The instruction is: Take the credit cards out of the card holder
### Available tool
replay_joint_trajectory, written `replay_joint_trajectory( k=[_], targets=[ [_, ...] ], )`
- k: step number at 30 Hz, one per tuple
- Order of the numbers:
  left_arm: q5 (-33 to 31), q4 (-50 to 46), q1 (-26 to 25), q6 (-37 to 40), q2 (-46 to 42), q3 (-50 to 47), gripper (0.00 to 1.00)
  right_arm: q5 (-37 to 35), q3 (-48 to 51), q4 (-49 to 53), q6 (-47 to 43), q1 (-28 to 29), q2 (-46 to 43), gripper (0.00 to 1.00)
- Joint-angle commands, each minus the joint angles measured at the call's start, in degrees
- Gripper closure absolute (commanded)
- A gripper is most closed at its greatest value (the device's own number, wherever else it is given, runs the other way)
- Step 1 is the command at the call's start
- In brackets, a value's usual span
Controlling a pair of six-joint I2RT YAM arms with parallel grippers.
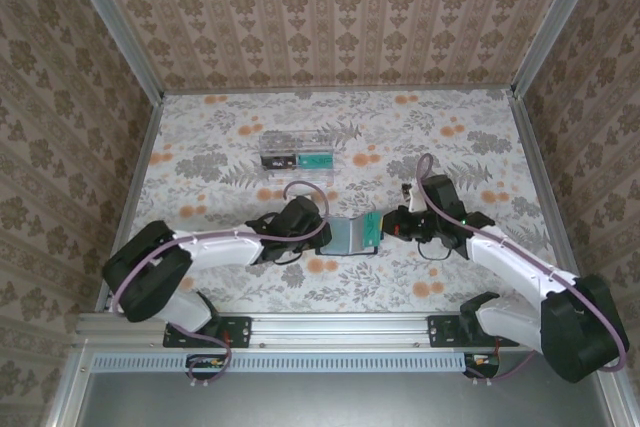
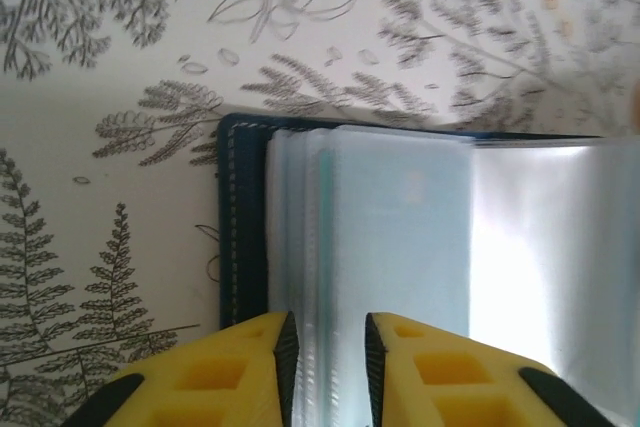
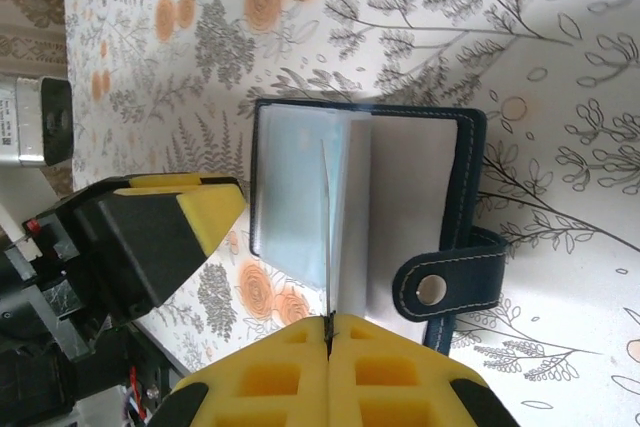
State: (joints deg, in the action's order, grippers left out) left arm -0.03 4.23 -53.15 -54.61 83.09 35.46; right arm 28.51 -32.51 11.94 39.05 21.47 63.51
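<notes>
The card holder (image 1: 345,237) lies open on the table between my two grippers, its dark stitched cover (image 2: 243,227) underneath and clear sleeves (image 2: 400,237) fanned up. Its snap tab (image 3: 445,287) is at the end toward the right arm. My right gripper (image 3: 328,325) is shut on the edge of a green credit card (image 1: 372,229), which in the right wrist view is a thin upright edge (image 3: 325,227) held clear above the sleeves. My left gripper (image 2: 325,347) stands at the holder's left end (image 1: 322,232), jaws a little apart, with sleeve edges in the gap untouched.
A clear plastic box (image 1: 296,151) with a green card (image 1: 318,160) inside stands behind the holder, toward the middle of the table. Patterned walls close in the table on three sides. The flowered tablecloth (image 1: 450,147) is bare to the right and the far left.
</notes>
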Motion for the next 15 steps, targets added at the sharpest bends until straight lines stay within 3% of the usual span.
replay_joint_trajectory(
  k=[1, 5, 11, 15],
  targets=[
    [-1.6, -4.3, 0.1, 2.9, -5.8, 2.7, 0.62, -2.0, -4.7, 6.2, -2.9, 0.3, -2.3, 1.00],
    [-4.9, -9.5, 0.3, 4.6, -13.9, 3.5, 0.43, -5.1, -10.1, 10.4, -6.0, 2.3, -3.1, 1.00],
    [-11.5, -17.7, 1.2, 5.5, -29.8, 1.4, 0.01, -15.1, -24.4, 18.5, -15.4, 8.4, 3.7, 1.00],
    [-15.4, -22.2, 1.7, 6.8, -41.0, -0.6, 0.00, -22.6, -36.2, 24.7, -23.4, 13.6, 12.2, 1.00]
  ],
)
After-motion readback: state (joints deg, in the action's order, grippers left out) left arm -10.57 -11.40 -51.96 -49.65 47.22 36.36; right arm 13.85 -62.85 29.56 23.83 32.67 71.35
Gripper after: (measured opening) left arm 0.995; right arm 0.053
